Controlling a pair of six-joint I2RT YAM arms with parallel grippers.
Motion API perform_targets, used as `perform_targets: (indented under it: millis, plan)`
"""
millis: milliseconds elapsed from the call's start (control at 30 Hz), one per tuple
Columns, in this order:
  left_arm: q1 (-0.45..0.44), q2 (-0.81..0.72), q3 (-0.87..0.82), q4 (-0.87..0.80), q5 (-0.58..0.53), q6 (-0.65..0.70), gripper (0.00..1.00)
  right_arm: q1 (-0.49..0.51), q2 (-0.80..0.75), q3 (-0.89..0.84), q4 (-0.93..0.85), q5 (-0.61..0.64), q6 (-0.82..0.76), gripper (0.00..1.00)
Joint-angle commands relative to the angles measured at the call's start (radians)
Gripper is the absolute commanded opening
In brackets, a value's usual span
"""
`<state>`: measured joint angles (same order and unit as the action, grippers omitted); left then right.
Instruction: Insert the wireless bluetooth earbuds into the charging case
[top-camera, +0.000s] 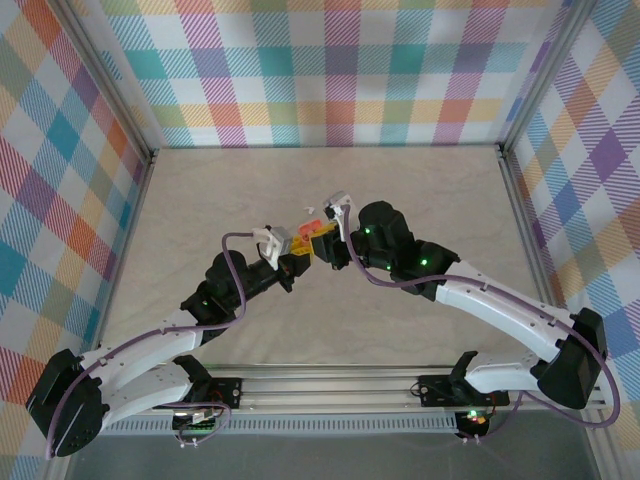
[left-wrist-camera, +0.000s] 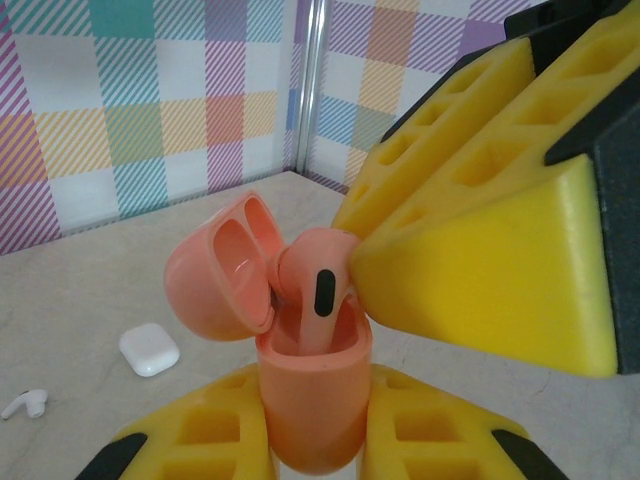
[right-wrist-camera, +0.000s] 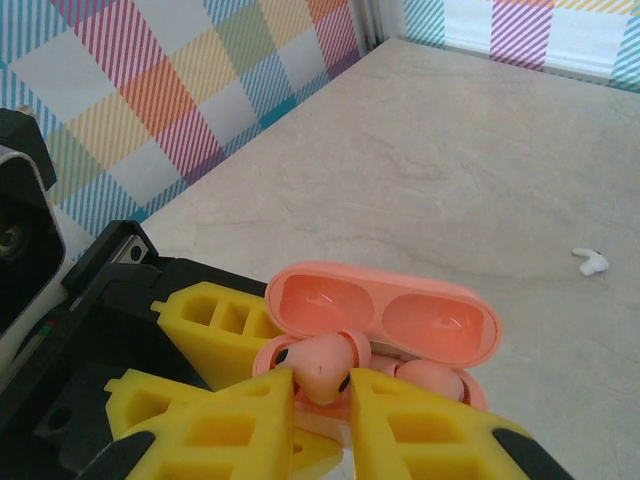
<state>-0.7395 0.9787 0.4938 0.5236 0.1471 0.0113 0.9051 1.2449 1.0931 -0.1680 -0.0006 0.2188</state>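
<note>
Clamping one coral case (left-wrist-camera: 310, 400), left fingers (left-wrist-camera: 200, 440), right fingers (right-wrist-camera: 230, 430), grip unclear, two coral buds (right-wrist-camera: 318, 365)

Top external: set high above and behind the arm bases (top-camera: 205, 385), angled down and forward, far from the coral case (top-camera: 309, 233), taking in the whole surface (top-camera: 200, 200) and the plaid walls (top-camera: 330, 70) around it. Left wrist: held very close, low beside the case, facing level past it toward a wall corner (left-wrist-camera: 308, 90). Right wrist: just above the case, tilted down onto it, surface beyond. Shared by all three: the case; by both wrist views: the yellow jaws meeting at it.
</note>
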Motion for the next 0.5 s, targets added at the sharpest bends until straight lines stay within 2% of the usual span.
perform_targets:
  millis: [0,167,467]
  plan:
    - [-0.012,-0.024,0.003,0.045,0.015,-0.005,0.00,0.008,0.009,0.043,-0.041,-0.013,0.011,0.23]
    - [-0.012,-0.022,0.000,0.049,0.012,-0.007,0.00,0.008,0.005,0.066,-0.090,-0.024,0.022,0.30]
    - [-0.012,-0.033,0.002,0.039,0.009,-0.007,0.00,0.008,0.016,0.140,-0.167,-0.038,0.045,0.30]
